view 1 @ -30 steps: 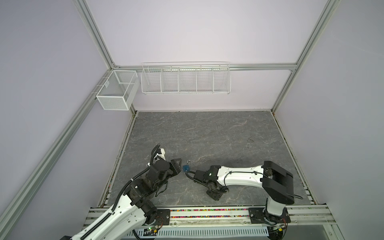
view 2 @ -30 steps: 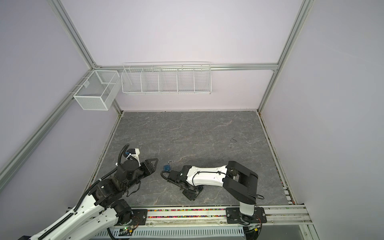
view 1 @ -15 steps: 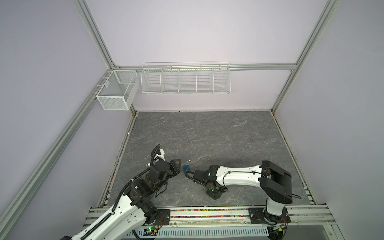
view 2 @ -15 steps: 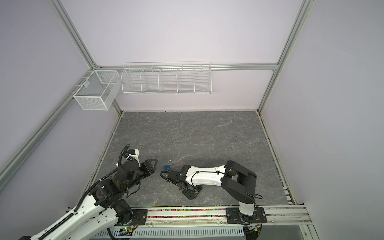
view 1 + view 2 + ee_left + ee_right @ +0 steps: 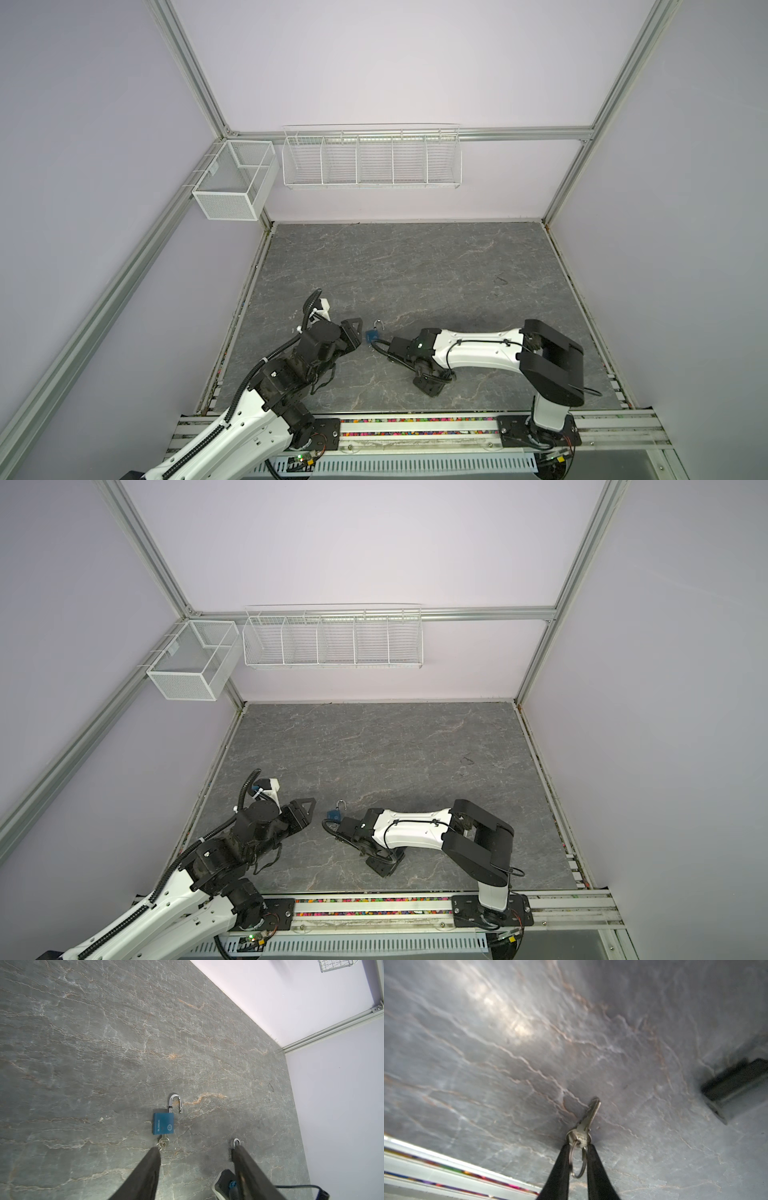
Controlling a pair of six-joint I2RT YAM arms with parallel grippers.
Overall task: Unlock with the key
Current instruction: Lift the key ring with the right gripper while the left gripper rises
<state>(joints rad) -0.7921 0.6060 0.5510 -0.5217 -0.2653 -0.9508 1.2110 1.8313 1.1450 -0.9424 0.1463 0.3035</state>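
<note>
**Shackle open, key in the lock**

Left gripper [image 5: 196, 1148] gapes wide and empty. At lower centre of its wrist frame the blue padlock [image 5: 163, 1124] lies flat on the tabletop [image 5: 83, 1043], long axis up-down, shackle [image 5: 170, 1102] above, inserted key [image 5: 163, 1142] below, just beside one fingertip [image 5: 154, 1152]. Right gripper [image 5: 578, 1147], fingers nearly together, pinches a second key [image 5: 586, 1122] by its bow; only its own wrist view shows this, and it shows no padlock
</note>
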